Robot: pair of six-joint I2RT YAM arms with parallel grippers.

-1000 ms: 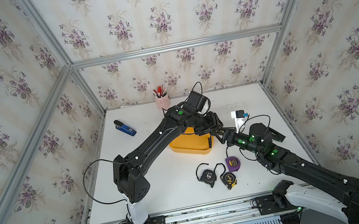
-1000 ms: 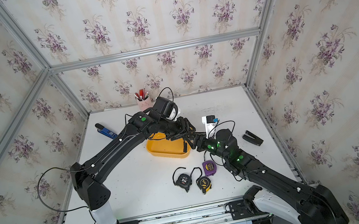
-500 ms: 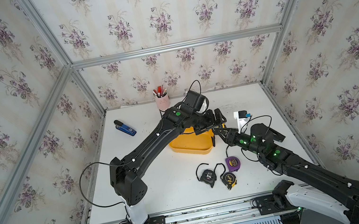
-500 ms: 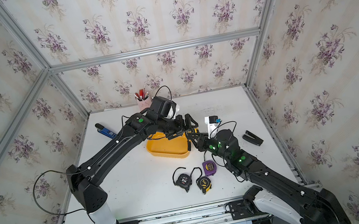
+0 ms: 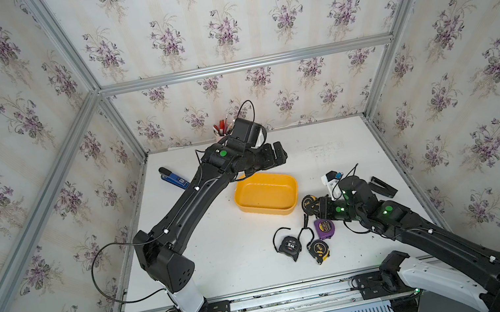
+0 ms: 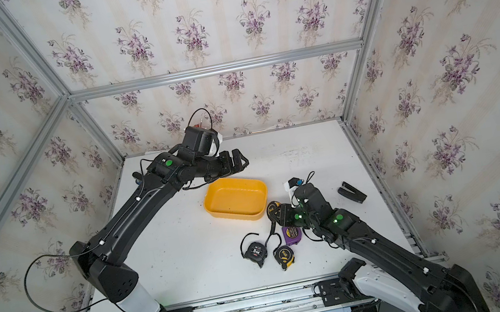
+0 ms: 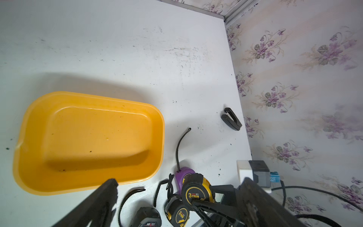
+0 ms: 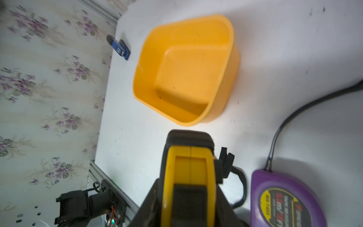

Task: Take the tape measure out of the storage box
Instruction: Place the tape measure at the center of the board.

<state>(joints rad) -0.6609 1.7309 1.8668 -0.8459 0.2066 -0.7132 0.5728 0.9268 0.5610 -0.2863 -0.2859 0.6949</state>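
Note:
The yellow storage box [image 5: 266,195] [image 6: 235,201] sits mid-table with nothing in it. My right gripper [image 5: 316,205] [image 6: 281,212] is shut on a yellow-and-black tape measure [image 5: 307,203] [image 6: 273,211], just off the box's right front corner and outside it. In the right wrist view the tape measure [image 8: 189,167] sits between the jaws, with the box [image 8: 186,68] beyond it. My left gripper [image 5: 276,155] [image 6: 236,162] stands open and holds nothing, above the box's far side. The left wrist view looks down on the box [image 7: 94,133] and the held tape measure [image 7: 196,193].
Three more tape measures lie in front of the box: black [image 5: 290,245], yellow-and-black [image 5: 319,249] and purple [image 5: 325,227]. A black stapler [image 5: 383,186] is by the right wall. A blue stapler [image 5: 172,177] is at back left. A pen cup [image 5: 221,130] stands behind the left arm.
The two grippers met by the box's right edge. The left one opened and drew back over the box's far side. The right one shut on the tape measure and carried it outside the box.

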